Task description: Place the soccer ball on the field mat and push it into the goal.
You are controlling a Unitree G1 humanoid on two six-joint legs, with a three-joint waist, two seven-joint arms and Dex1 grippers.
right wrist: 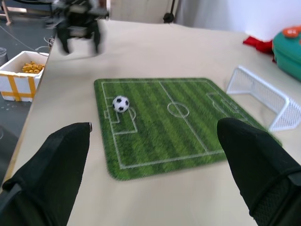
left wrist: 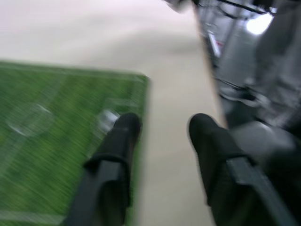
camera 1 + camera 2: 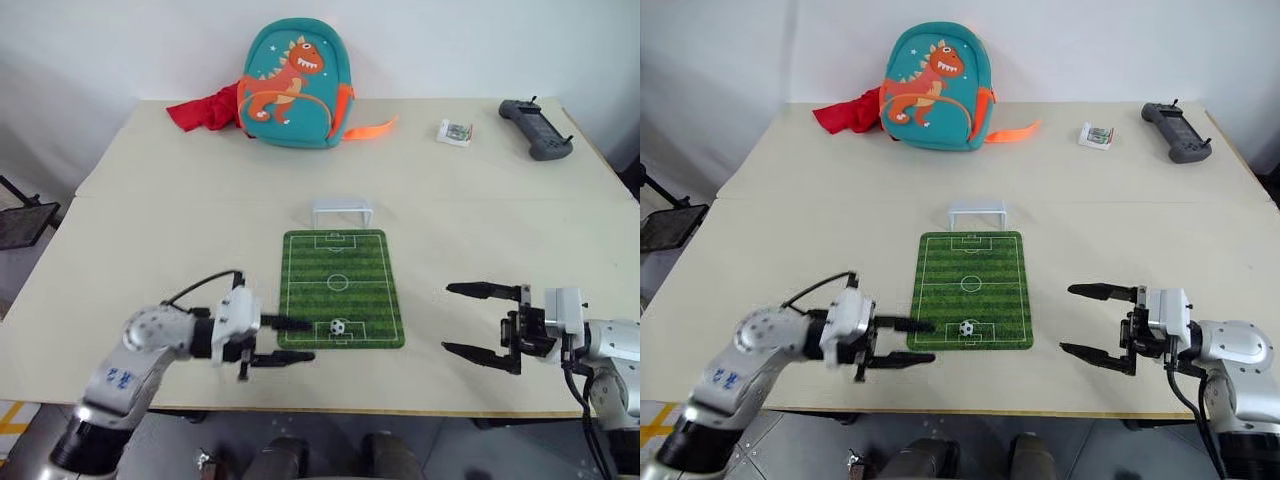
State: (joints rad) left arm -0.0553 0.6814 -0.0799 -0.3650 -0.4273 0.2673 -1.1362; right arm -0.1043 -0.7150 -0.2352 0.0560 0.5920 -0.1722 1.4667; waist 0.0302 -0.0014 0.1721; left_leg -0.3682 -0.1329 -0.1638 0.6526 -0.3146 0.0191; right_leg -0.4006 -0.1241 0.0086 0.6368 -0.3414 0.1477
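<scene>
The soccer ball [image 3: 338, 326] rests on the field mat [image 3: 335, 260], inside the marked box at the mat's near end. The goal [image 3: 342, 212] stands upright just past the mat's far edge, its mouth facing the mat. My left gripper [image 3: 303, 340] hovers at the mat's near left corner, pointing right, open and empty; its upper fingertip lies a short way left of the ball. The left wrist view shows the blurred ball [image 2: 107, 117] just beyond one finger. To the right of the mat, my right gripper [image 3: 449, 318] points left, wide open and empty, and its wrist view takes in the ball [image 1: 121, 103] and the goal [image 1: 263, 101].
A teal dinosaur backpack [image 3: 290, 85] and a red cloth [image 3: 205, 110] lie at the table's far side. A small box [image 3: 454, 132] and a grey controller [image 3: 537, 128] sit at the far right. The table's front edge [image 3: 330, 408] runs just below both grippers.
</scene>
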